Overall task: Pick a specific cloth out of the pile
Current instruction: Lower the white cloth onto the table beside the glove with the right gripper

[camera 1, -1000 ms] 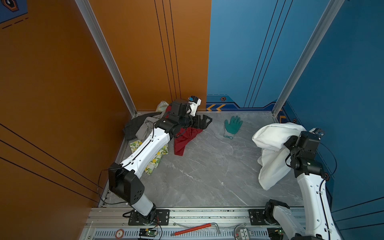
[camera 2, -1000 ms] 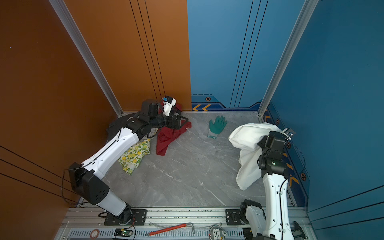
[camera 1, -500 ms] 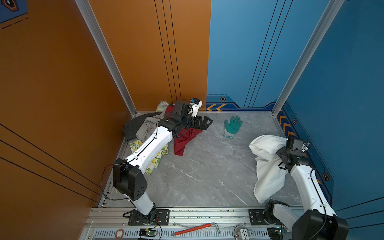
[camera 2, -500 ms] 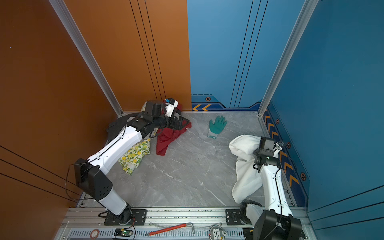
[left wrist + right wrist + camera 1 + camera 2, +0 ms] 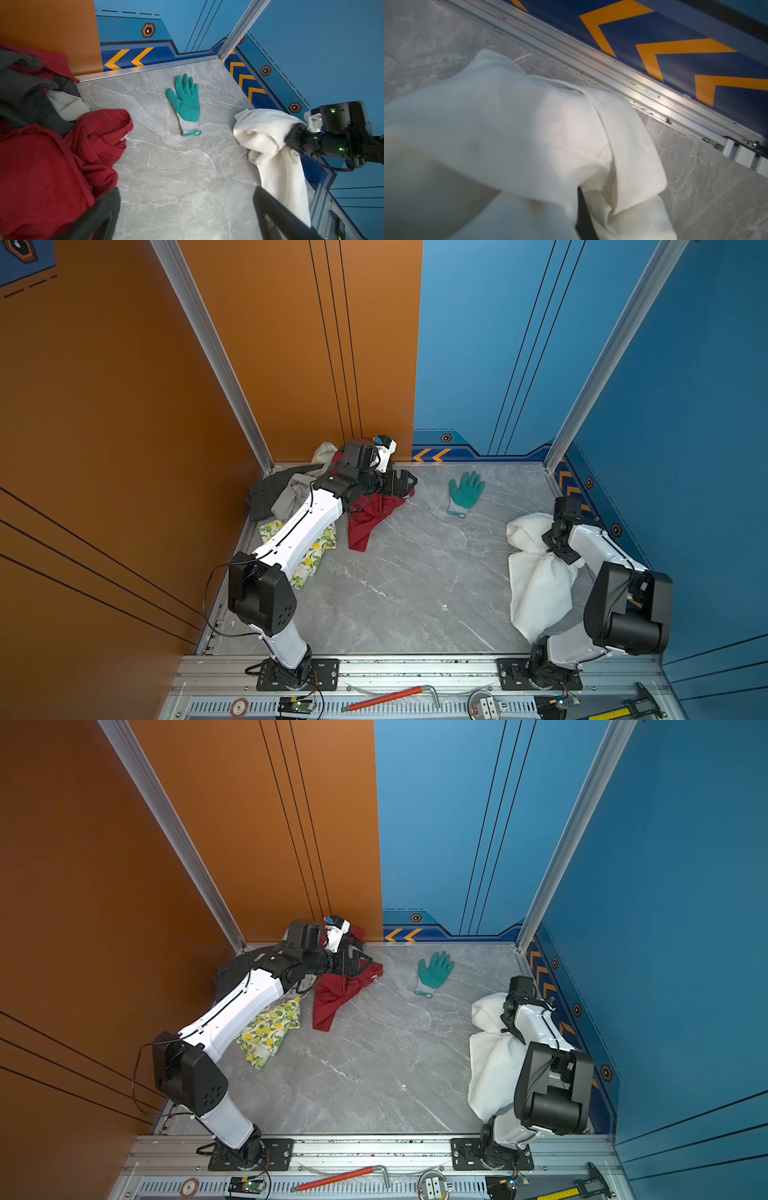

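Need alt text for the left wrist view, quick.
The right gripper is shut on the bunched white cloth by the blue wall, its tail trailing onto the grey table. A green glove lies flat between it and the red cloth; the left gripper has open, empty jaws.

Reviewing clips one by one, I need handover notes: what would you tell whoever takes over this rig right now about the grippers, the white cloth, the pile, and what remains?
Left gripper: open, empty, over the red cloth at the edge of the pile.
Right gripper: shut on the white cloth, bunched top lifted, lower end apparently trailing on the table.
Done: the cloth is out, well apart from the pile; the green glove lies between them.
Left: probably set the cloth down and release.
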